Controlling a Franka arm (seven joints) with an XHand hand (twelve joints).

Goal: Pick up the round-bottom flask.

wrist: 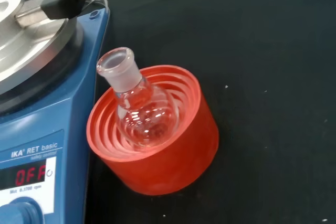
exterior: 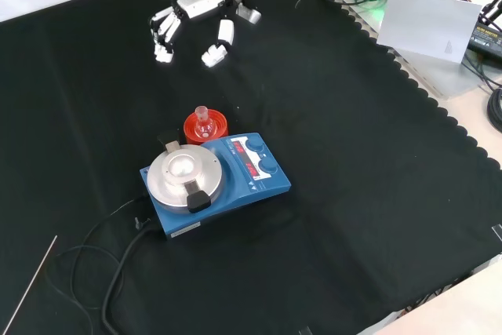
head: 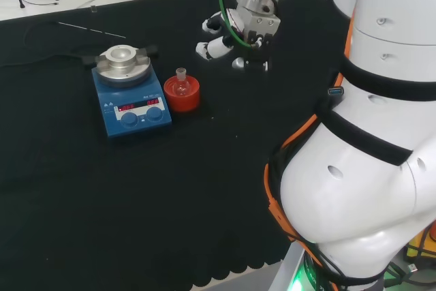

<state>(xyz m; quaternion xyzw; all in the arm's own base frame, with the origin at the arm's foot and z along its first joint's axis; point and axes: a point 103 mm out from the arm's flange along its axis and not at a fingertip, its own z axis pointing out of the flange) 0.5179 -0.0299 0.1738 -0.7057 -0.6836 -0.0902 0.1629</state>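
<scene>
Black cloth (exterior: 376,194), blue hotplate (exterior: 216,182), flask (wrist: 137,106) in red stand (wrist: 163,156)

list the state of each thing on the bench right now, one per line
round-bottom flask: upright in its stand, neck open, looks empty, untouched
red ribbed stand: on the cloth, right beside the stirrer plate
blue stirrer plate: metal heating block on top, cable attached
hand: open, fingers relaxed, above the cloth, apart from the flask
</scene>
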